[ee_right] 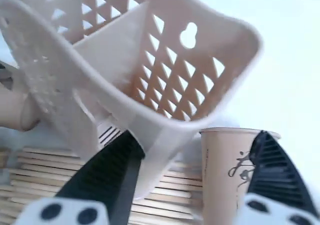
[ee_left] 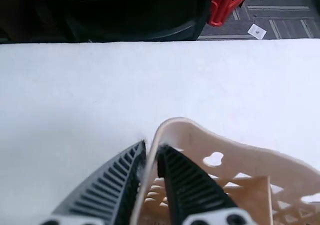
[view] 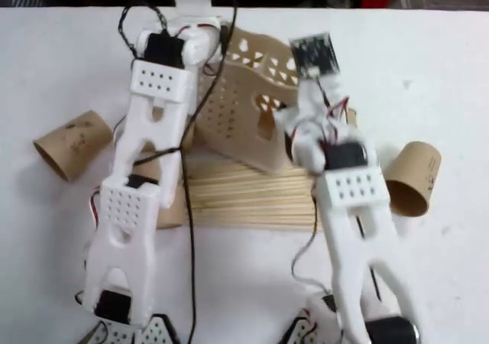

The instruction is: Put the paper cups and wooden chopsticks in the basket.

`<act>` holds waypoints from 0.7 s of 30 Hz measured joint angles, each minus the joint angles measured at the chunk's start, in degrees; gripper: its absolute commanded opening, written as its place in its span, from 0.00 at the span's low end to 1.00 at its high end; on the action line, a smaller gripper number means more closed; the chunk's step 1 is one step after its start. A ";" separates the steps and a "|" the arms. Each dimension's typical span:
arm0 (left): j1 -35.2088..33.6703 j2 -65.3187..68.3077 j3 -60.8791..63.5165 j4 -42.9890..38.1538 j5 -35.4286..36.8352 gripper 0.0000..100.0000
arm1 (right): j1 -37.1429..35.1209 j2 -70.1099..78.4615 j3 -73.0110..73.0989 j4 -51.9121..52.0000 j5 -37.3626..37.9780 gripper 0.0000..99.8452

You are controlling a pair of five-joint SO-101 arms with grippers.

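A tan lattice basket sits tilted at the table's middle, its near side on a flat pile of wooden chopsticks. My left gripper is at the far left corner, shut on the basket rim. My right gripper stands open at the near right corner of the basket, above the chopsticks. One paper cup lies on its side at the left and another at the right.
The white table has free room on the far side and in both near corners. A black cable runs along the left arm across the chopsticks. Beyond the far edge is a dark floor with a red object.
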 measured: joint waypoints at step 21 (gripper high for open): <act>-0.26 -0.18 -0.09 13.27 -15.12 0.05 | -4.31 -16.97 15.21 -7.03 5.71 0.30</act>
